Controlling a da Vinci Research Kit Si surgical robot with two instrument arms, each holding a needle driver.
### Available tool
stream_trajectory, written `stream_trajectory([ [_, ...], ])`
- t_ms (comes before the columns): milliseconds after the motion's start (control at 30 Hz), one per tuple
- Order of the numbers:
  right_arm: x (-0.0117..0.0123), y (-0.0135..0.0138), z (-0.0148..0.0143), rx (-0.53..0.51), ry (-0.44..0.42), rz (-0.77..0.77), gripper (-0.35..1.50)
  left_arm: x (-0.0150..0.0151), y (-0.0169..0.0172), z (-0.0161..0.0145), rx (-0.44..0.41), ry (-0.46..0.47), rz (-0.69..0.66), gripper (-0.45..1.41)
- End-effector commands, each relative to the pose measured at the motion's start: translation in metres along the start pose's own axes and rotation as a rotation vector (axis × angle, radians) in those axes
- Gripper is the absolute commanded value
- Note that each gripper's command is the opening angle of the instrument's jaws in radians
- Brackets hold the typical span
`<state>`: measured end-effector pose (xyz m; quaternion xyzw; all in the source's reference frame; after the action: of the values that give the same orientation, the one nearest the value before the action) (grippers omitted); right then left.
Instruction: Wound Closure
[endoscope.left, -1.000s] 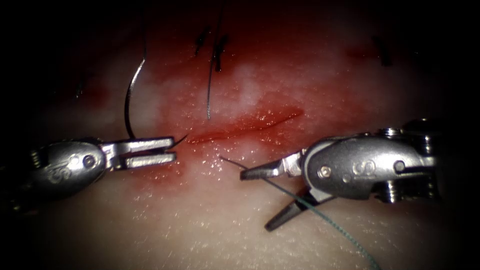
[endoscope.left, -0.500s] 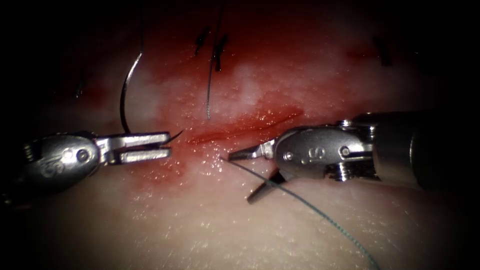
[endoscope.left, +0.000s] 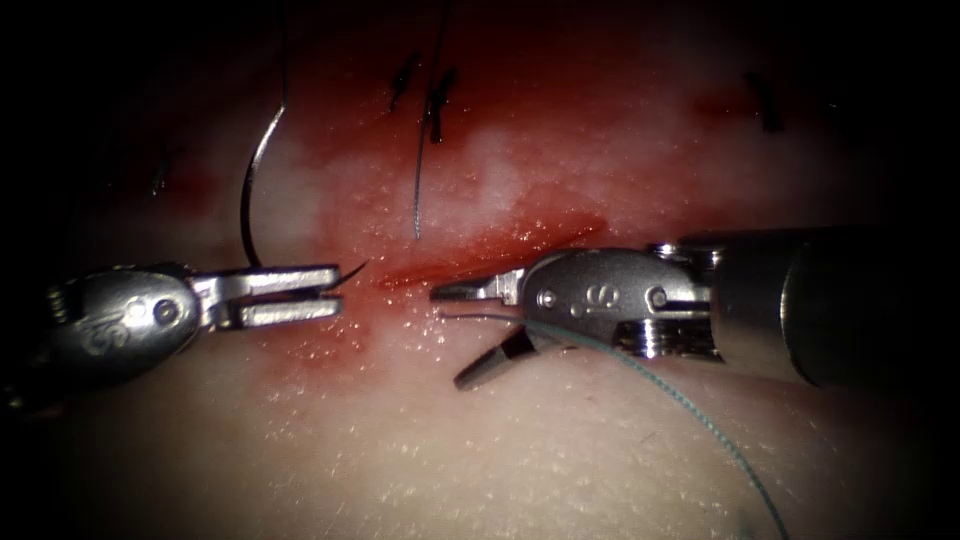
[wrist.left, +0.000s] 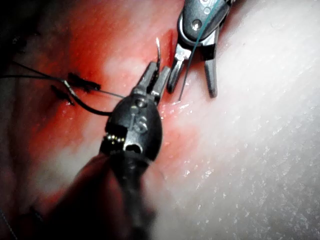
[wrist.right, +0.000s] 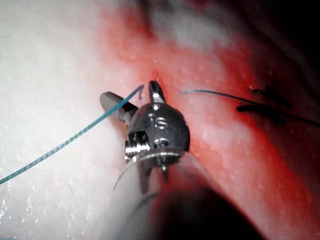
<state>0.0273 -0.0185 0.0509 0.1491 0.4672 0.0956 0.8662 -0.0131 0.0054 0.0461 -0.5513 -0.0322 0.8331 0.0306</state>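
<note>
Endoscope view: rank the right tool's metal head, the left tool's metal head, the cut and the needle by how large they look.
1. Right tool, jaws open, holding nothing; nearness may enlarge it.
2. Left tool, jaws shut on the needle near its tip.
3. Needle and cut: alike in length, unranked. The needle is outside the tissue.

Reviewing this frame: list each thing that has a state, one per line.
Left arm's silver tool: shut on needle near its tip.
Thin curved steel needle: held, outside tissue.
Right arm's silver tool: jaws open, holding nothing.
Teal braided thread: loose across tissue.
Cut in tissue: open, red fluid around.
</note>
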Motion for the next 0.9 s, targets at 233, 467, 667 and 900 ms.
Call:
stream_trajectory([
  [233, 0.0002, -0.0005, 0.0014, -0.015, -0.014, 0.018, -0.35, -0.0003, -0.0001, 0.0009, 0.002, 0.000, 0.000, -0.45],
  [467, -0.0002, -0.0016, -0.0010, -0.018, -0.025, 0.025, -0.35, -0.0003, -0.0001, 0.0009, 0.002, 0.000, 0.000, -0.45],
  [667, 0.0015, -0.0067, -0.0039, 0.106, -0.009, 0.023, -0.35, -0.0004, 0.0001, 0.0013, 0.007, -0.002, 0.001, -0.45],
  [900, 0.0042, -0.0102, -0.0055, 0.187, -0.007, -0.003, -0.35, -0.0004, 0.0001, 0.0015, 0.009, -0.003, 0.001, -0.45],
])
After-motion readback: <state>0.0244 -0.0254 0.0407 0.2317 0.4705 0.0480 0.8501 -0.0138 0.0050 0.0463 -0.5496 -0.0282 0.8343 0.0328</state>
